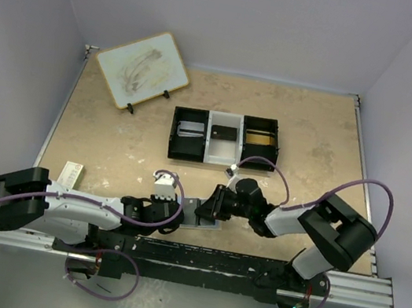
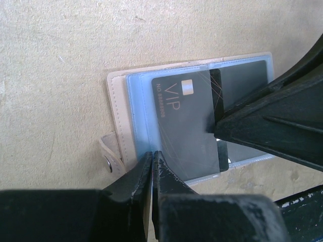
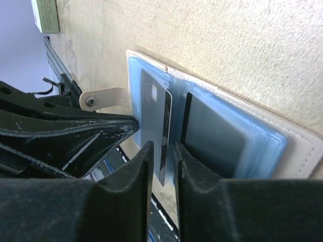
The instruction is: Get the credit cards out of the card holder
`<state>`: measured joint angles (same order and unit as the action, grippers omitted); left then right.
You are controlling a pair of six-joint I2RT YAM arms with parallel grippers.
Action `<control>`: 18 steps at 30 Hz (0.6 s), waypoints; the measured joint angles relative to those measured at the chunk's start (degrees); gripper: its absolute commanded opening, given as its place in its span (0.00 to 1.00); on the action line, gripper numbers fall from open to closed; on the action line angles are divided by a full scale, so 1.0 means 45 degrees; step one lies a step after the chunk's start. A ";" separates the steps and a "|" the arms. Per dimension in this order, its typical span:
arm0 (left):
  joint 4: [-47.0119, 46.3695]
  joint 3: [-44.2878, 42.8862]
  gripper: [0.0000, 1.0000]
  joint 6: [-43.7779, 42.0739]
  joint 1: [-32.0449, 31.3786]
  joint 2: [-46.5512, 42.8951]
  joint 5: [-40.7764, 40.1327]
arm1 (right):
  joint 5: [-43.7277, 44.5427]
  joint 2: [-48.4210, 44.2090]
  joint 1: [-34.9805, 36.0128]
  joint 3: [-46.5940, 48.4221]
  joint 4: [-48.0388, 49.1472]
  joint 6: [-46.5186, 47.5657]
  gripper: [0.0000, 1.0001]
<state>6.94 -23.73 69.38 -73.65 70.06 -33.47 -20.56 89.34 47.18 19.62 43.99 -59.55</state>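
The card holder (image 1: pixel 199 224) lies open near the table's front edge, pale blue inside with a tan border (image 2: pixel 116 101). A dark grey credit card (image 2: pixel 181 126) marked VIP sticks partly out of its sleeve. A second dark card (image 2: pixel 242 80) sits in the other pocket. My left gripper (image 2: pixel 152 155) is shut, its tips resting on the blue sleeve beside the VIP card. My right gripper (image 3: pixel 162 146) is open, its fingers standing on either side of the VIP card's (image 3: pixel 154 101) edge with a small gap on each side. The two grippers meet over the holder (image 3: pixel 262 136).
A black-and-white tray (image 1: pixel 174 132) behind holds a silvery card (image 1: pixel 190 130), a dark card (image 1: pixel 224 133) and a gold one (image 1: pixel 259 139). A wood-framed whiteboard (image 1: pixel 141 69) stands at the back left. A small whitish box (image 1: pixel 71 174) lies left. The metal rail (image 1: pixel 250 265) runs just in front of the holder.
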 measured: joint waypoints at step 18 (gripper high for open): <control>0.0073 -0.0112 0.00 -0.0005 0.0000 0.0112 -0.0005 | 0.0136 -0.1564 -0.0311 -0.0024 -0.1928 0.0831 0.00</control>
<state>7.27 -24.23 69.36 -73.65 70.57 -33.50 -19.94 82.30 45.78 19.51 35.31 -55.81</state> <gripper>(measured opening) 0.002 0.005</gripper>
